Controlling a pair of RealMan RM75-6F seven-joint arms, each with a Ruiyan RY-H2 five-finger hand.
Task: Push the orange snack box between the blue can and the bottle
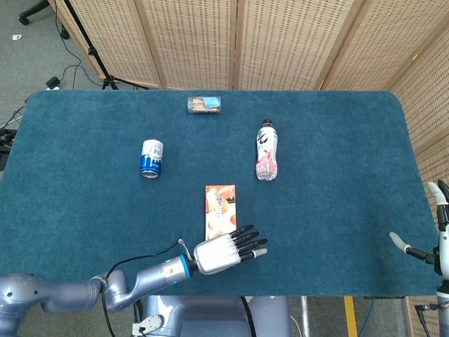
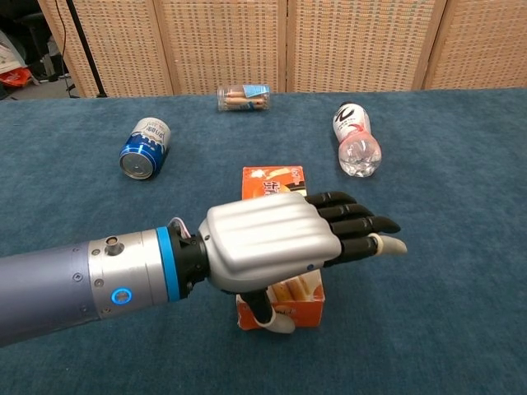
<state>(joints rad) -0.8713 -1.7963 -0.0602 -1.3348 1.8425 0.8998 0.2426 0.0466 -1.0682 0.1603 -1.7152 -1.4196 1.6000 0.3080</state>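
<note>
Box axis: orange snack box (image 1: 219, 209) points lengthwise toward the gap between blue can (image 1: 151, 157) and bottle (image 1: 266, 149).
Nearer hand: left hand (image 1: 224, 250), fingers extended flat, grasping nothing, pushing the box forward from its near end.

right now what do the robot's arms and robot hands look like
The left robot hand has a ribbed silver back, black fingers and a pale thumb tip. Its grey metallic forearm carries a blue wrist ring, a glowing blue round button and a thin cable at the wrist. The right robot hand shows only at the frame edge: dark with whitish fingertips.
</note>
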